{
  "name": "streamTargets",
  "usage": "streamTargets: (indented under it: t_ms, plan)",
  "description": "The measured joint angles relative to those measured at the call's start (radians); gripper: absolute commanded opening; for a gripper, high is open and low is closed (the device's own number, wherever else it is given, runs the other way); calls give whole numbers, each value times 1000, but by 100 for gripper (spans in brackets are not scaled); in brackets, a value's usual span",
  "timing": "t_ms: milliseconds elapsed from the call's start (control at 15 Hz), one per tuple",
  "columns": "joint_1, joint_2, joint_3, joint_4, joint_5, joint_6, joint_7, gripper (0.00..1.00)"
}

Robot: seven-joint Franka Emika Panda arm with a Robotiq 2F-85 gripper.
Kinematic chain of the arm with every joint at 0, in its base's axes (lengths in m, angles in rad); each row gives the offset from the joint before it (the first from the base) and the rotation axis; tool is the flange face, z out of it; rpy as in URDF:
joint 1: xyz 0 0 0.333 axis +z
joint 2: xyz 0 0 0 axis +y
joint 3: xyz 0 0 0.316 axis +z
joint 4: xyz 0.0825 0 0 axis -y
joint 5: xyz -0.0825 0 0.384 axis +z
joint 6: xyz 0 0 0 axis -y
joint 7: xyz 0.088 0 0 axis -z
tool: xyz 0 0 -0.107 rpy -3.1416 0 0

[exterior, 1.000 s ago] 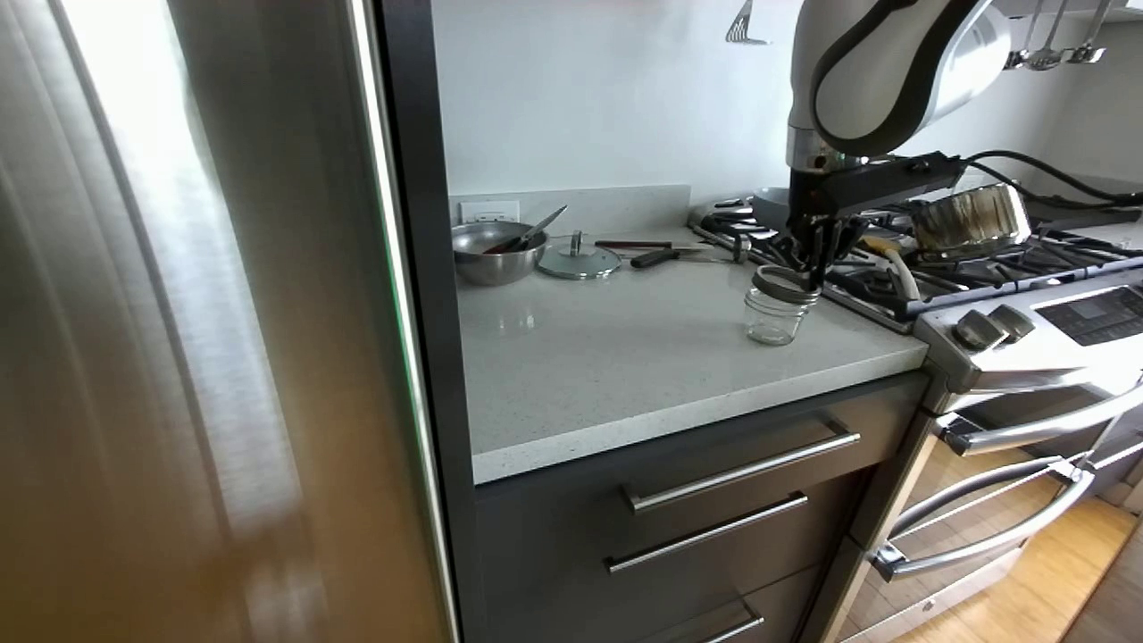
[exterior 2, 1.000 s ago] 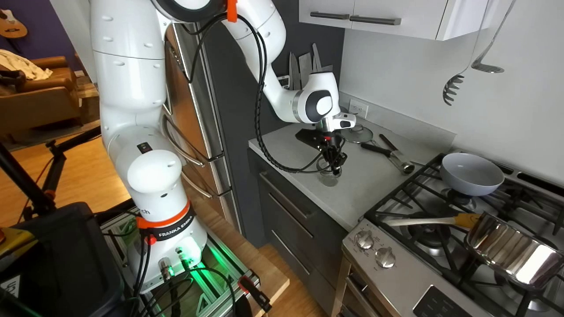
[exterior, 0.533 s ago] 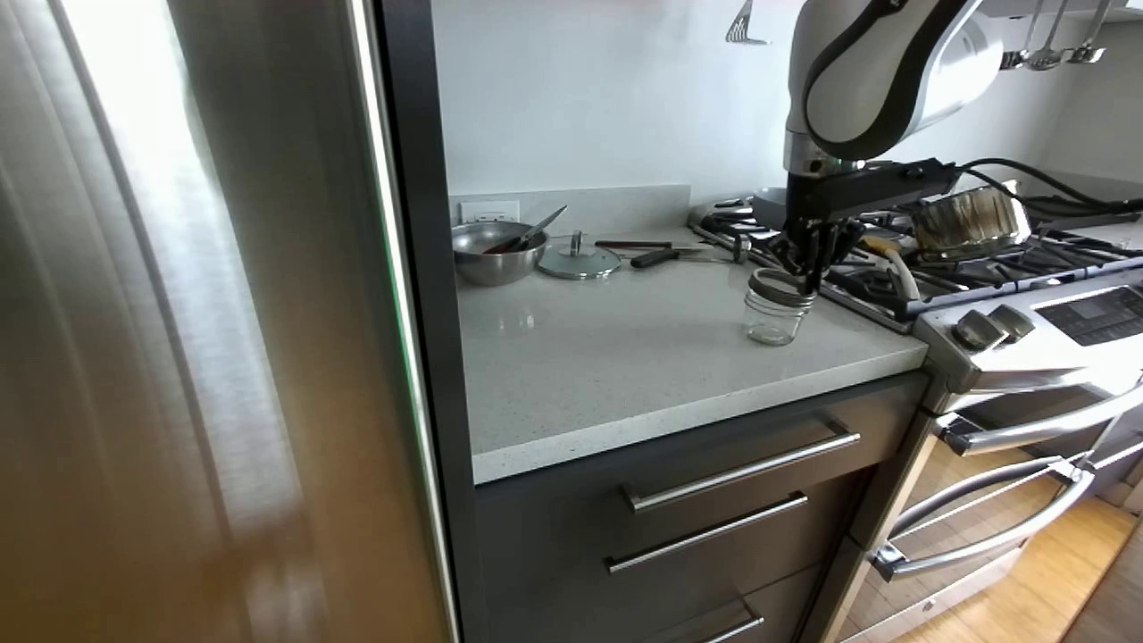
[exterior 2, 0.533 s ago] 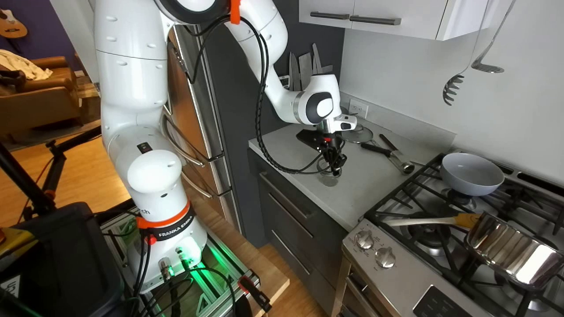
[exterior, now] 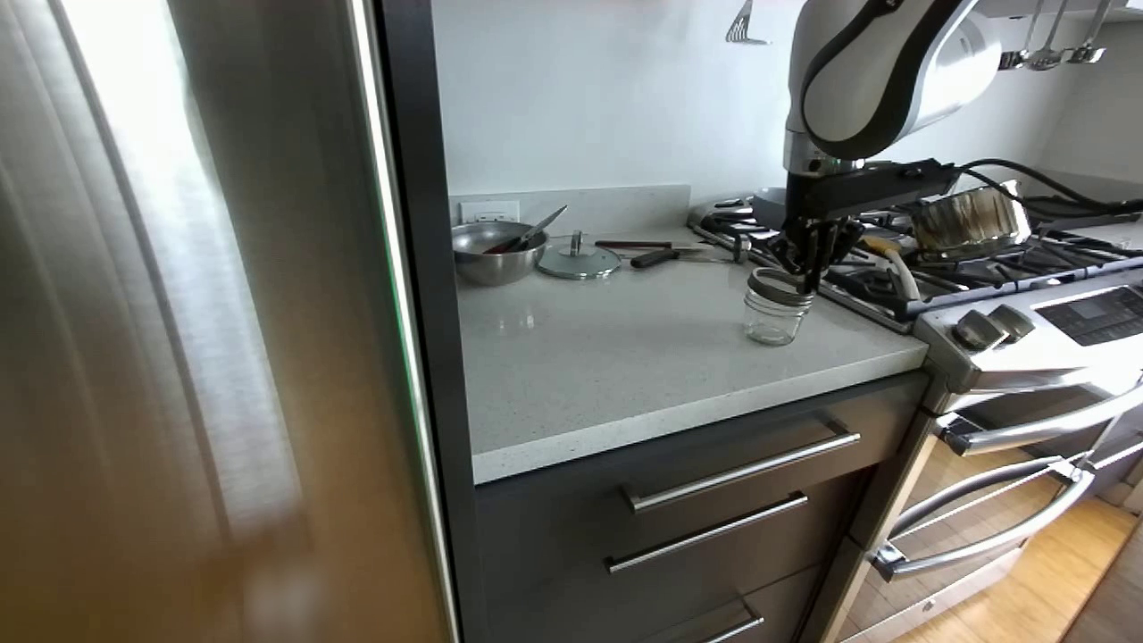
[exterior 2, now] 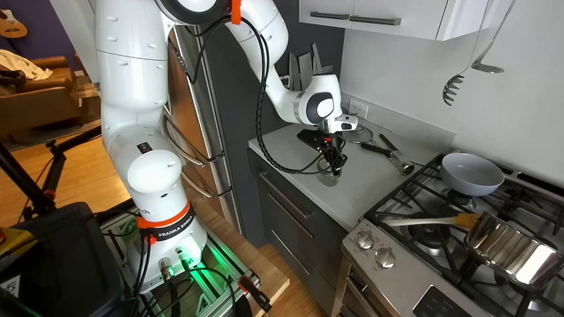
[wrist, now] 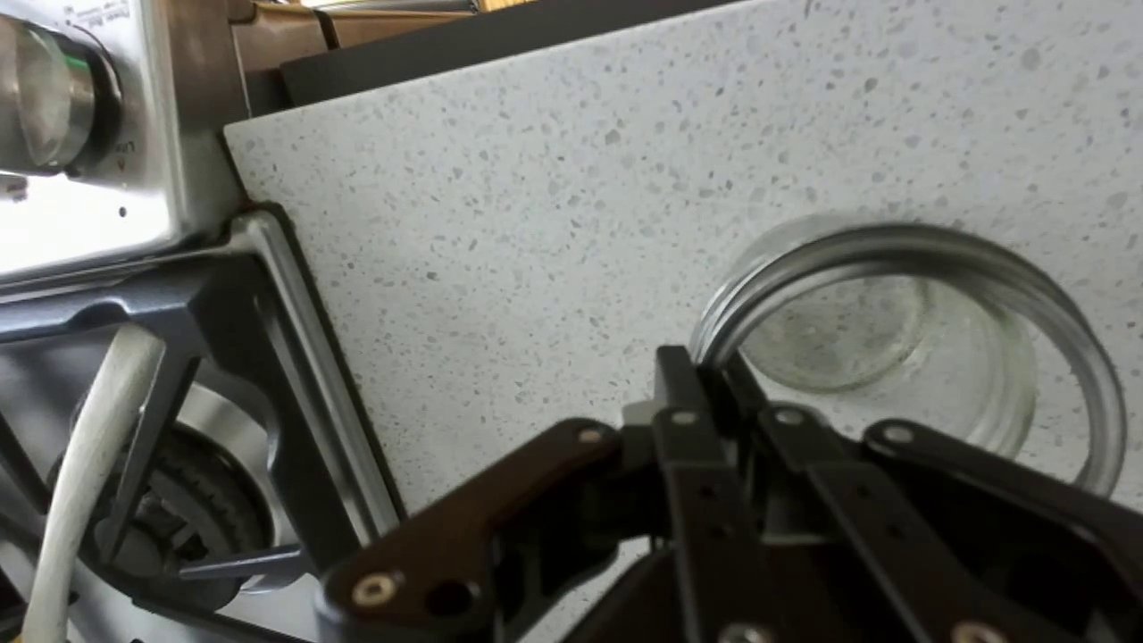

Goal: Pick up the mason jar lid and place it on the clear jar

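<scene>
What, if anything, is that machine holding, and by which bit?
The mason jar lid, an open ring: the jaws pinch it on the side towards the stove.

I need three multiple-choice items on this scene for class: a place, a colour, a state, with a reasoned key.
1. Where does the clear jar stand?
A) in the steel bowl
B) on the counter
C) on the floor

2. What colour are the drawer fronts?
A) dark grey
B) white
C) red

3. The gripper is:
A) open
B) out of view
C) closed on the mason jar lid

1 B: its base rests there in both exterior views.
2 A: both exterior views show this.
3 C: the wrist view shows its fingers pinching the rim.
</scene>
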Motion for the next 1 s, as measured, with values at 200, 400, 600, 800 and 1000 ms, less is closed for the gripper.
streamTargets:
  t_ms: [200, 400, 600, 800, 1000]
  plan:
    - [0, 0, -3, 0, 0, 0, -3, 2]
    - [0, 0, -7, 0, 0, -1, -4, 2]
    - [0, 1, -10, 0, 0, -2, -8, 2]
    - [0, 0, -12, -1, 0, -2, -13, 2]
    - [0, -1, -13, -3, -2, -2, -15, 2]
